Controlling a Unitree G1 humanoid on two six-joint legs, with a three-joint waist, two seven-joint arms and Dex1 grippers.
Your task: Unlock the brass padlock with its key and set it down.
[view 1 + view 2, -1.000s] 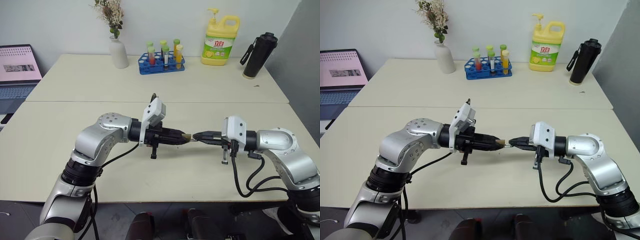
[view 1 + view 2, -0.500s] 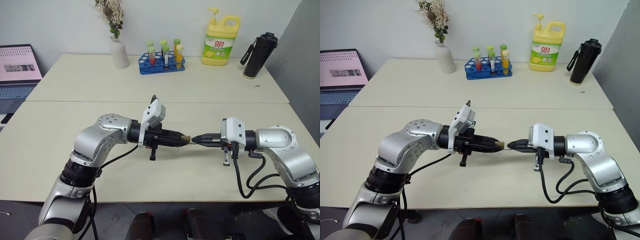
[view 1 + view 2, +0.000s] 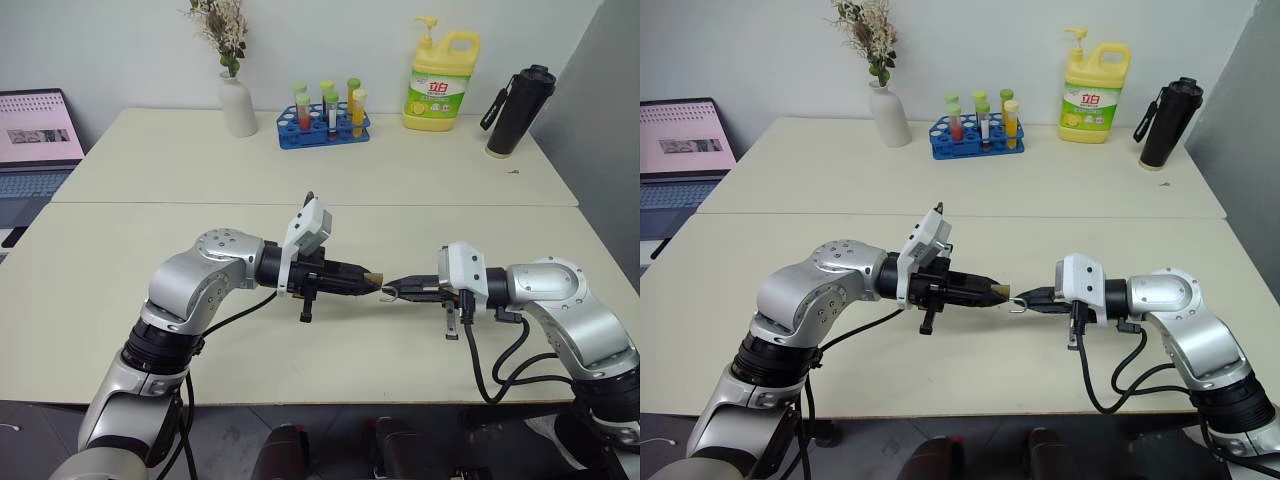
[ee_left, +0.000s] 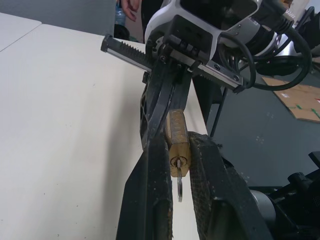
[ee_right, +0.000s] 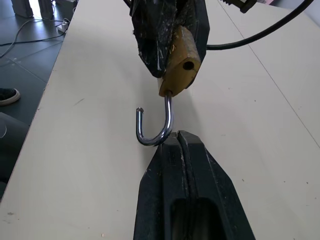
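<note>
Here, above the near cream table [image 3: 120, 300]:
Left gripper [image 3: 372, 279]: clamps the small golden-brass padlock [image 5: 179, 59].
Silvery shackle [image 5: 155, 125]: swung open, its bend touching the right gripper [image 5: 177, 136].
Right gripper: fingers pressed together, holding nothing visible.
Yellow detergent bottle [image 3: 441, 80], back, right of centre: label reads "立白".

A lab or office test room is suggested. Two pale desks [image 3: 400, 190] are set edge to edge against a plain white wall. A blue rack of coloured test tubes [image 3: 325, 112] is seen at the back, flanked by a vase [image 3: 238, 103], a yellow soap jug [image 3: 441, 82] and a black flask [image 3: 518, 110]. An open laptop [image 3: 35, 140] is placed alongside.
</note>
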